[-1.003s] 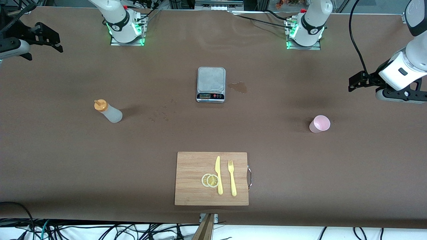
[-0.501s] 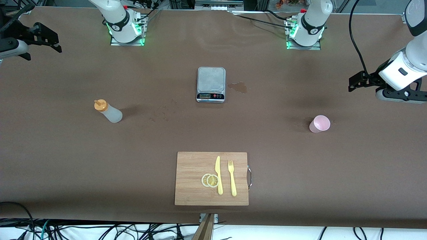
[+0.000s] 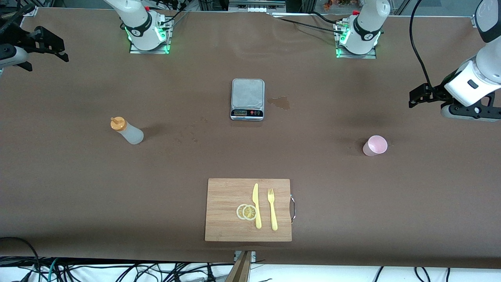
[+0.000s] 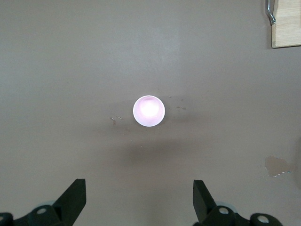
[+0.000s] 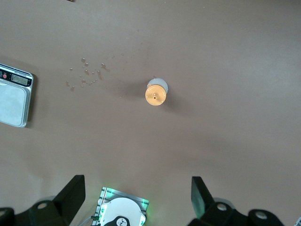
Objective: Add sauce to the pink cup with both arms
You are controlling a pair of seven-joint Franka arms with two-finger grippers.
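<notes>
1. The sauce (image 3: 127,131) stands upright on the table toward the right arm's end, its long axis vertical and its orange nozzle cap (image 5: 155,95) pointing straight up (the right wrist view looks right down onto it).
2. The pink cup (image 3: 375,145) stands upright toward the left arm's end, well apart from the bottle, mouth up and apparently empty inside (image 4: 148,111).
3. Nothing is done yet, I judge: neither thing is held, so grasping, bringing together and squeezing all remain.
4. The right gripper (image 3: 49,41) hangs high over its end of the table, fingers (image 5: 70,195) spread wide and empty.
5. The left gripper (image 3: 424,94) hovers over the table near the cup, fingers (image 4: 73,197) likewise spread apart, holding nothing.
6. Between them sit a scale (image 3: 247,99) and, nearer the camera, a cutting board (image 3: 225,196).
</notes>
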